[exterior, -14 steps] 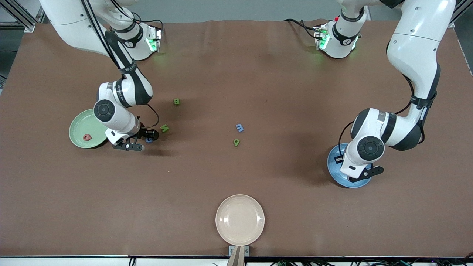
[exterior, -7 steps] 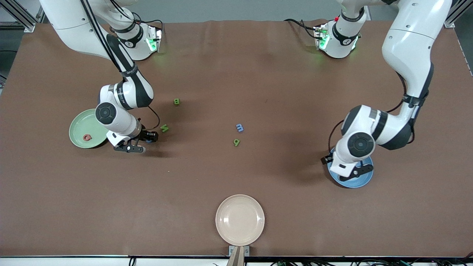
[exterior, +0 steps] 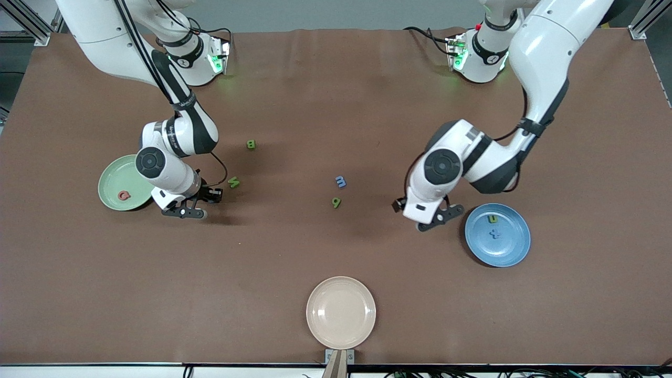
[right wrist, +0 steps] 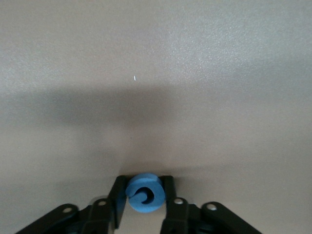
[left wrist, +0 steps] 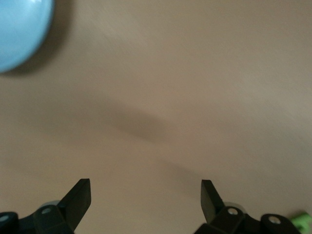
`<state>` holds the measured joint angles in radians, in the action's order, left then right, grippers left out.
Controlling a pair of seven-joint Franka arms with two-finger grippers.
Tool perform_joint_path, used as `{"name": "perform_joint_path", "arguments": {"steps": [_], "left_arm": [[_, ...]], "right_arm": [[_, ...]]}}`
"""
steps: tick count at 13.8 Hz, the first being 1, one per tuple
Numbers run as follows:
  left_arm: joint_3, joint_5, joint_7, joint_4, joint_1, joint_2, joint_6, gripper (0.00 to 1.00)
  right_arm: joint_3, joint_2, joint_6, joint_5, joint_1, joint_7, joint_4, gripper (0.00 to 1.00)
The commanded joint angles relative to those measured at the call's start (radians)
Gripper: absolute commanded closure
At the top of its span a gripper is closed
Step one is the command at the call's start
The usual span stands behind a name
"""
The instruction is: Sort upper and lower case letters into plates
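Green plate (exterior: pixel 113 178) sits at the right arm's end of the desk (exterior: pixel 315 252), 1 red letter (exterior: pixel 123 195) already in it. Right gripper (exterior: pixel 195 202) is just beside that plate, jaws closing on a blue round letter (right wrist: pixel 144 193), probably a G or C, case hard to read. Still low at the mat to grip it, likely so it can then lift it over the rim and drop it.

Loose letters mid-desk: green M (exterior: pixel 233 182) near the right gripper, green B (exterior: pixel 251 144) farther from the camera, blue m (exterior: pixel 340 181) and green 9-shaped piece (exterior: pixel 336 202) close together in the middle. Probably a g or q, so likely lowercase.

Cream plate (exterior: pixel 341 312) sits nearest the camera, nothing in it, not part of the sort.

Left gripper (exterior: pixel 428 215) hovers over bare desk between the middle pair and the blue plate (exterior: pixel 497 234), jaws spread and holding nothing. The wrist view shows only bare desk between them. I'd guess it's heading for m or the 9-shaped piece.

Blue plate is at the left arm's end, with 2 letters in it: a green one (exterior: pixel 492 219) and a blue one (exterior: pixel 495 234). Each plate is close to its own arm, so neither has to reach across.

Surface is a brown matte mat, slightly wrinkled near the bases. Aluminium frame shows at the corners.
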<state>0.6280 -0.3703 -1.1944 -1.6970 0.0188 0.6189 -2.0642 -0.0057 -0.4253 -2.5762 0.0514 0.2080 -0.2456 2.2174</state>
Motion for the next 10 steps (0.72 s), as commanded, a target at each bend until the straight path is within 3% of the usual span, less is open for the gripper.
{"name": "perform_joint_path", "arguments": {"steps": [1,5,8,10], "left_arm": [[-0.002,0.013,-0.101,-0.003,0.114,-0.004,-0.008,0.03],[-0.005,0.001,-0.136,0.06,0.231,0.082,-0.073,0.12],[-0.062,0.005,-0.148,0.082,0.331,0.117,-0.12,0.21],[-0.091,0.005,-0.16,0.106,0.372,0.146,-0.163,0.25]], "right_arm": [[0.0,-0.016,-0.004,-0.019,0.002,-0.02,-0.008,0.8],[0.0,0.026,0.036,-0.022,-0.007,-0.003,-0.004,0.86],[-0.007,0.187,0.265,-0.034,-0.065,0.074,-0.004,0.85],[-0.008,0.265,0.364,-0.096,-0.166,0.179,-0.001,0.85]]}}
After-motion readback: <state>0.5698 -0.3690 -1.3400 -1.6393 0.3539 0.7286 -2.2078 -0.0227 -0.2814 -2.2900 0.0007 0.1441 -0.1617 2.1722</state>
